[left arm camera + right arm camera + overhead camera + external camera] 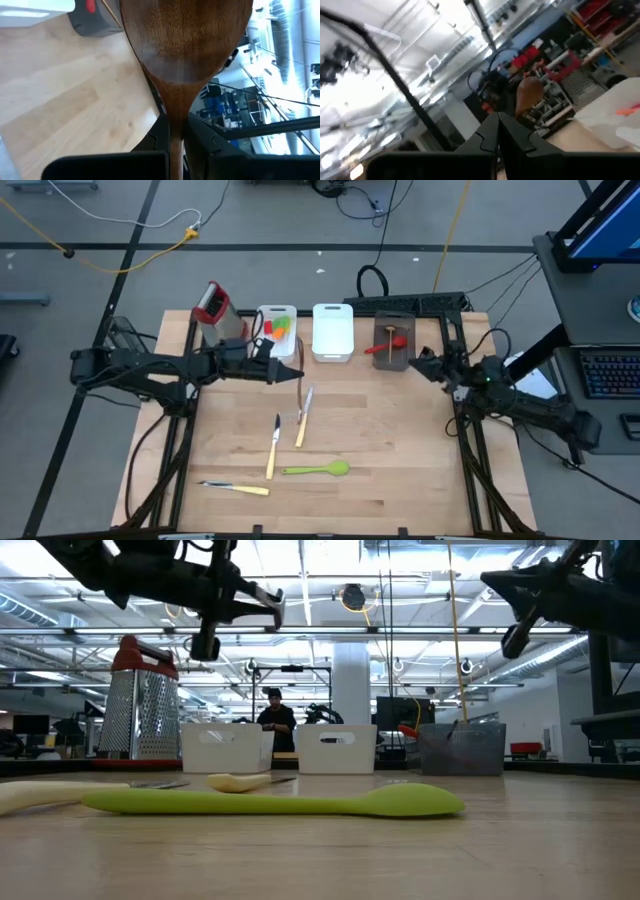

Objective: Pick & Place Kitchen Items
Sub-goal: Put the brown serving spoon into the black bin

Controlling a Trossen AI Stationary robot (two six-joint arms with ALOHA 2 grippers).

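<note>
We see the left claw (297,373) clamped on a wooden spoon (185,45), raised above the table (400,450) in front of the leftmost white bin (277,330). In the left wrist view the spoon's neck sits pinched between the 2 dark fingers (157,135), and its brown bowl fills the frame ahead of them. In the high view the spoon shows as a thin dark line hanging from the claw tip toward the table.

We see the right claw (416,363) empty with its fingers pressed together, held up above the table's right edge just beside the dark bin (391,345). That bin holds a red utensil (385,345).

The middle white bin (332,332) stands between the other 2 bins, and the leftmost one holds orange and green utensils (280,328). The steel grater (213,308) stands at the far left of the row.

On the table in front of the bins lie 3 cream-handled knives: 1 (303,420) nearly below the left claw, 1 (272,448) just left of it, and 1 (236,488) near the front left. A green spoon (318,470) lies across the middle, close to the 2nd knife's handle end.

A person (274,720) stands in the room behind the table.
</note>
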